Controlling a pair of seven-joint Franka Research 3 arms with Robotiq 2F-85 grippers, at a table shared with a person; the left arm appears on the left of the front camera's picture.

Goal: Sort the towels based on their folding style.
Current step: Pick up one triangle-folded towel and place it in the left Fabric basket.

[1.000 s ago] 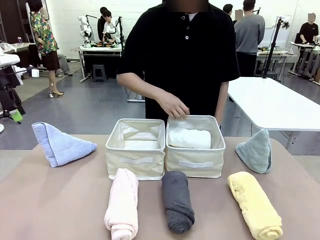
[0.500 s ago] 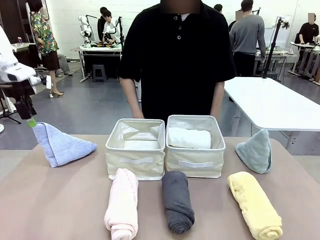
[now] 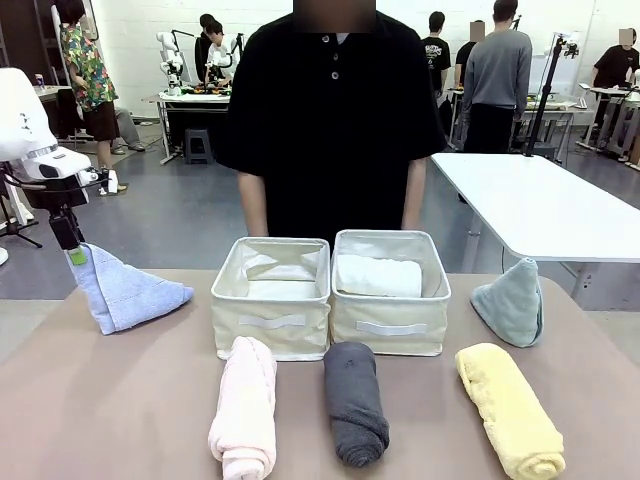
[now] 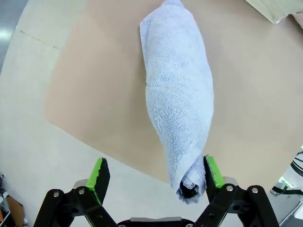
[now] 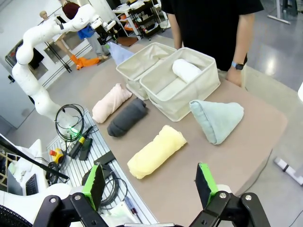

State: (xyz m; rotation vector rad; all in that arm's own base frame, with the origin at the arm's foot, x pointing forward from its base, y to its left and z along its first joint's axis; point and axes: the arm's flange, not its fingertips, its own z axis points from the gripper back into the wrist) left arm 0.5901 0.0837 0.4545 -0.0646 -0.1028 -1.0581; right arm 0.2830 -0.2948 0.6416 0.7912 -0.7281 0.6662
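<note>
Six towels (image 3: pixel 355 400); two white-tabbed baskets (image 3: pixel 238 330).

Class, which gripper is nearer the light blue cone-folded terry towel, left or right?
Left. The left gripper hangs open above the light blue cone-folded terry towel, one finger beside its tip. The right gripper hovers open at the table's opposite end.

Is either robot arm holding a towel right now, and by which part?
Nothing is held. The left fingers stand open over the tip of the light blue towel; the right fingers hang open, empty.
</note>
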